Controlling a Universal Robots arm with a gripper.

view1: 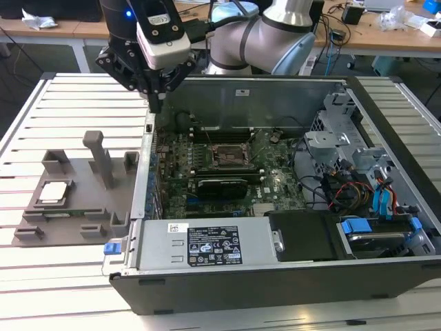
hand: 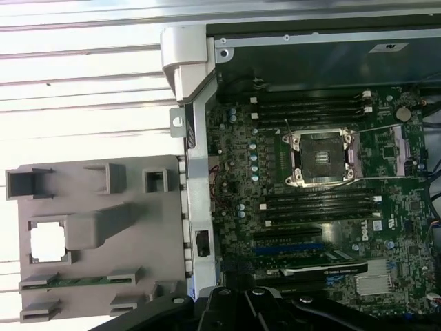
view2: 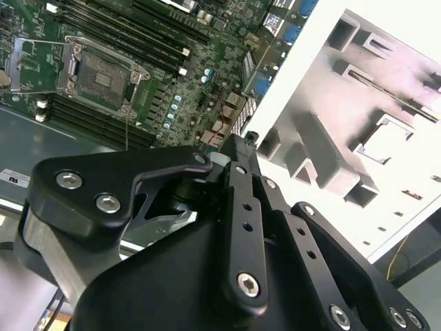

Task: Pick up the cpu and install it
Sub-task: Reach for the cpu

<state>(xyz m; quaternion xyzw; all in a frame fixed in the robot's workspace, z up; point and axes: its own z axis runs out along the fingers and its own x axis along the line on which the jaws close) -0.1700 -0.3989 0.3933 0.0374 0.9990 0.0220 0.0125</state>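
The cpu (view1: 54, 192) is a pale square chip lying flat in a recess of the grey fixture plate (view1: 77, 207), at the exterior view's left. Both wrist views show the cpu (view2: 383, 141) (hand: 48, 242) in that recess, with nothing touching it. My gripper (view1: 156, 103) hangs in the air over the left wall of the open computer case (view1: 275, 276), between the plate and the motherboard. Its fingers (view2: 239, 160) are drawn together into one tip and hold nothing. The dark square socket (view1: 227, 156) (hand: 321, 158) (view2: 100, 73) lies open in the middle of the board.
An upright post (view1: 102, 158) and smaller blocks rise from the fixture plate. Inside the case are memory slots, a graphics card (view1: 222, 185), cables and drive cages (view1: 344, 138). The case stands on a slatted white table (view1: 69, 103). Desks with clutter run along the back.
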